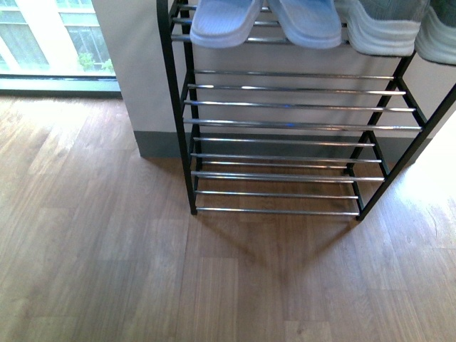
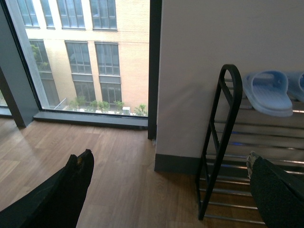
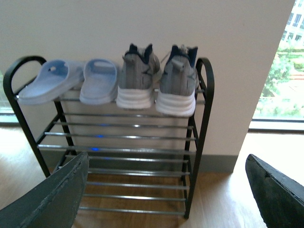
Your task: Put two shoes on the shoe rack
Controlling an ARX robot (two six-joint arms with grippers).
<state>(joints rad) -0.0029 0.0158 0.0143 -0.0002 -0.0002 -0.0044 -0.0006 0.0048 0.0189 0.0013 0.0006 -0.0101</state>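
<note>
Grey knit sneakers (image 3: 156,78) and smooth pale blue slides (image 3: 71,80) top the chrome-rodded black shoe rack (image 3: 137,137); both arms' jaws gape wide, empty.

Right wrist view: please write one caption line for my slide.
Grey sneakers and pale blue slides sit side by side on the shoe rack top tier.

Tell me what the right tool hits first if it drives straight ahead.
Probably the shoe rack: the open right tool faces its bare middle rods, below the sneakers and sandals. Depth is unclear.
</note>
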